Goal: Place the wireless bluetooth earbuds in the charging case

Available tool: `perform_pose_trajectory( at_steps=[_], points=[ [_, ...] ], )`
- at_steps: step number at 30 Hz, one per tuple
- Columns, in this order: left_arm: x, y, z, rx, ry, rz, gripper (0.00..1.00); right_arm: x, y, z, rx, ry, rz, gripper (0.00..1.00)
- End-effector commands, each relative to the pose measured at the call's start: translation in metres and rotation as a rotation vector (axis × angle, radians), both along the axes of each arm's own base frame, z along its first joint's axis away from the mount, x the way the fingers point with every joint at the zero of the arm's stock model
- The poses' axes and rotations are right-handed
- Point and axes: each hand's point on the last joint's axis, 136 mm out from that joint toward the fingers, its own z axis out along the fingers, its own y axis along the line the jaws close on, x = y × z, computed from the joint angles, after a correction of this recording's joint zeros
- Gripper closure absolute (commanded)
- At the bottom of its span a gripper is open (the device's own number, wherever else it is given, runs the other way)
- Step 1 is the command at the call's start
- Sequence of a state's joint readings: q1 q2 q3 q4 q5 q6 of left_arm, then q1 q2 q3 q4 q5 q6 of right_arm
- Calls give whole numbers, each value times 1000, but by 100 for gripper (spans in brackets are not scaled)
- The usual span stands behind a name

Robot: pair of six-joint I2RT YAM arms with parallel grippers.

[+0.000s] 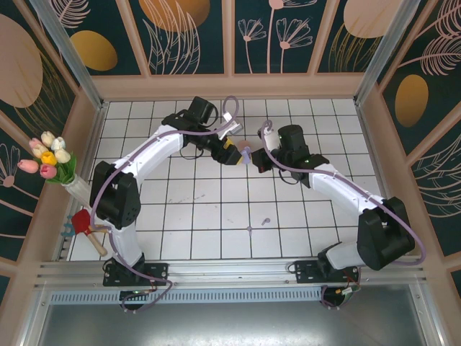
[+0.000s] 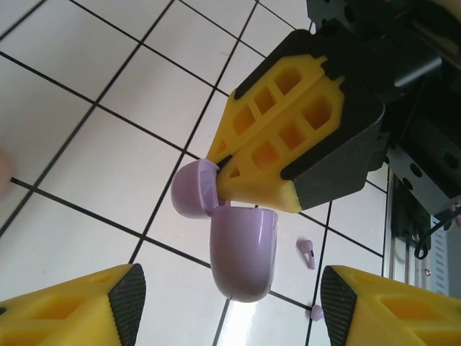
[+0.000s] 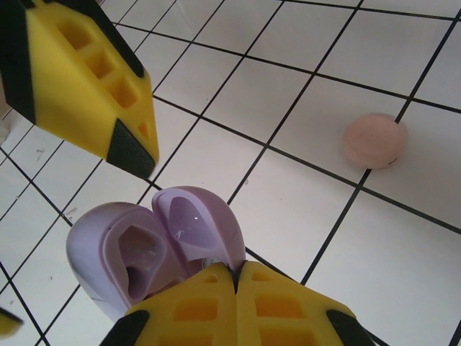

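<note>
Purple charging case [image 3: 137, 252] gapes mid-frame, its hinge clamped in my right fingers [image 3: 194, 310], left fingers [image 2: 72, 310] half-spread and empty, both purple earbuds [image 2: 307, 254] loose on the table [image 2: 86, 144] lower right, none inserted yet.

You're working in a robot lab cell: a white tiled table [image 1: 216, 216] walled by printed floral panels [image 1: 187, 29] in an aluminium frame [image 1: 66, 50], left arm [image 1: 119, 202] and right arm [image 1: 378, 231] bolted at its near edge, tulips [image 1: 49, 155] at its left edge.
</note>
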State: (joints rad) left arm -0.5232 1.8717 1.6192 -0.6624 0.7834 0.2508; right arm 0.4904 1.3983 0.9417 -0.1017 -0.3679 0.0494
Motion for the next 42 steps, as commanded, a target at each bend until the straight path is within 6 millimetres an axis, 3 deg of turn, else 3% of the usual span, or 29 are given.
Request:
perform_pose_trajectory(
  at_steps=[1, 32, 42],
  points=[
    [-5, -2, -5, -16, 38, -44, 33, 0, 13, 6, 16, -38, 54, 100],
    [-11, -8, -19, -38, 111, -97, 48, 1, 23, 6, -9, -42, 79, 100],
    [-11, -10, -20, -49, 119, -101, 59, 0, 23, 5, -12, -42, 80, 100]
  ],
)
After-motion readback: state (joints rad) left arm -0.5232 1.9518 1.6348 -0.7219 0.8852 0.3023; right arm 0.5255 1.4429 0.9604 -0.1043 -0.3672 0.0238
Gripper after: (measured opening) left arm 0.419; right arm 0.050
